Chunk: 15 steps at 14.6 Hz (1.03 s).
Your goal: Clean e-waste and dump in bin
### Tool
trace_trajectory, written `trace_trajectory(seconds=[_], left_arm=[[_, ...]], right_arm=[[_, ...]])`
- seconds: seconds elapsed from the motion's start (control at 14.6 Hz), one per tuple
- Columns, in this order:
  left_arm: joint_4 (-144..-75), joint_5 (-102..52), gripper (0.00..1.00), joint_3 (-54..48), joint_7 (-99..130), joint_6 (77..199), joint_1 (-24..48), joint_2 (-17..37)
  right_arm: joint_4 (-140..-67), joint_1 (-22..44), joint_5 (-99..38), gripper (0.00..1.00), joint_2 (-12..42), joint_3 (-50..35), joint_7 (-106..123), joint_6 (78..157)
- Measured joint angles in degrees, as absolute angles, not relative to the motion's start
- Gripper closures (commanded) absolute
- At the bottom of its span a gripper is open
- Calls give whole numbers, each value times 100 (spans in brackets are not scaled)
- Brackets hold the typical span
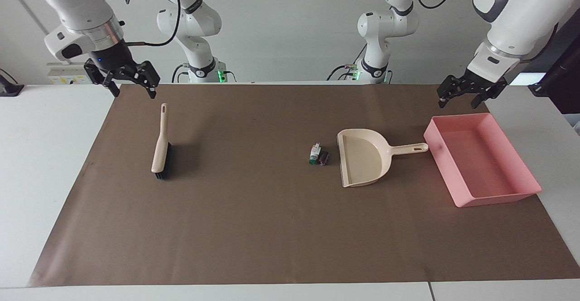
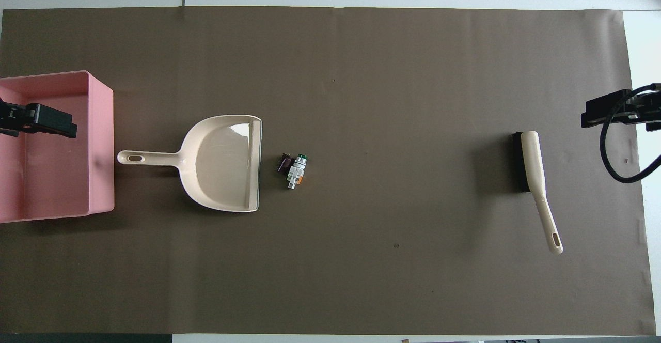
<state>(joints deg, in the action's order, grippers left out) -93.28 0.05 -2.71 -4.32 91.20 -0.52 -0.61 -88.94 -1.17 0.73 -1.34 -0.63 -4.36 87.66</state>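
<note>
The e-waste is two tiny bits lying side by side on the brown mat: a white one with green and orange marks [image 1: 314, 153] [image 2: 296, 171] and a dark one [image 1: 323, 157] [image 2: 284, 162]. They lie just in front of the mouth of the beige dustpan [image 1: 362, 158] [image 2: 222, 162]. The pink bin [image 1: 498, 198] [image 2: 100, 146] stands beside the dustpan's handle, at the left arm's end of the table, and holds nothing. My left gripper [image 1: 457, 103] [image 2: 38, 120] hangs open and empty over the bin. My right gripper [image 1: 133, 93] [image 2: 612, 111] hangs open and empty over the mat's edge near the brush.
A beige hand brush with black bristles [image 1: 161, 149] [image 2: 532, 172] lies on the mat toward the right arm's end, its handle pointing to the robots. The brown mat [image 1: 253, 228] covers most of the white table.
</note>
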Motion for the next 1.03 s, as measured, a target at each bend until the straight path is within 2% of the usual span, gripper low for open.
trace_trajectory(seconds=[0.75,0.89,1.03], left_arm=[[-9328,6,1,-290,-432,9123,-60,-61],[-9328,6,1,-291,-432,9120,-60,-61],[-9329,6,2,-291,-432,9119,-60,-61]], right_arm=[[-9084,-124,74,0,-151,-57,-436,8767],[-9405,-153,73,0,-252,-32,-436,8923],[-10410,-305,74,0,-599,-18,-377,9702]])
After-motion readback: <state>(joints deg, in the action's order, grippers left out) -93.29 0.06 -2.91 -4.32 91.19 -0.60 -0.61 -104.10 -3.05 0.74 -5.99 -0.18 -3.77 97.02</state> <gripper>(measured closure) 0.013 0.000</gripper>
